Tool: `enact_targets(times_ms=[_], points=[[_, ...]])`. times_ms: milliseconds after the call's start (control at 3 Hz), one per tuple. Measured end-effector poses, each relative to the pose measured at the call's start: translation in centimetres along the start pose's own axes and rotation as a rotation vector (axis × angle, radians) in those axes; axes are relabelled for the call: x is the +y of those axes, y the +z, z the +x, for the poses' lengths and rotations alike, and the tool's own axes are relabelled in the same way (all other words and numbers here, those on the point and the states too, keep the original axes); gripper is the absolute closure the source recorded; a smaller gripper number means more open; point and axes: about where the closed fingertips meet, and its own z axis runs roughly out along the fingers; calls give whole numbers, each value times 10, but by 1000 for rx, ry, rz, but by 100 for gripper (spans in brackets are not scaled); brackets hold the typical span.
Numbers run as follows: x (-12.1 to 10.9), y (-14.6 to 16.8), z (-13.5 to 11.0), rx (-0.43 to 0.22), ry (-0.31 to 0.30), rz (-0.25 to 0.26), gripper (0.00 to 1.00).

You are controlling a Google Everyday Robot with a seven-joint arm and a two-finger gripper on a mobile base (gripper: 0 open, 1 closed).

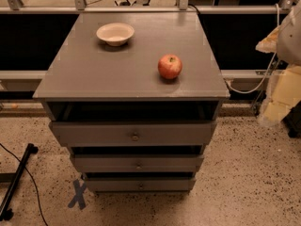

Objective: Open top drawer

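The top drawer point(94, 133) is the widest of three grey drawers in a grey cabinet, with one small round metal knob point(135, 136) at the middle of its flat front. Its front stands a little forward of the cabinet top, with a dark gap above it. My gripper point(278, 98) is part of the pale white and yellowish arm at the right edge of the camera view. It is well to the right of the cabinet, apart from the drawer and holding nothing that I can see.
A red apple point(170, 66) and a white bowl point(115, 34) sit on the cabinet top point(94, 74). Two narrower drawers point(103, 164) lie below the top one. A black pole point(16, 182) and cable lie on the speckled floor at left. A railing runs behind.
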Motion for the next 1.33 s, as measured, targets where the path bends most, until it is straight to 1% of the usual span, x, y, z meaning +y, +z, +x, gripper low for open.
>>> enact_targets(times_ms=[333, 667, 1000, 1333], points=[[0, 2, 0, -4, -3, -8, 0], [1, 17, 2, -35, -27, -77, 0], [20, 58, -8, -135, -102, -159, 0], [73, 139, -25, -256, -233, -181, 0]])
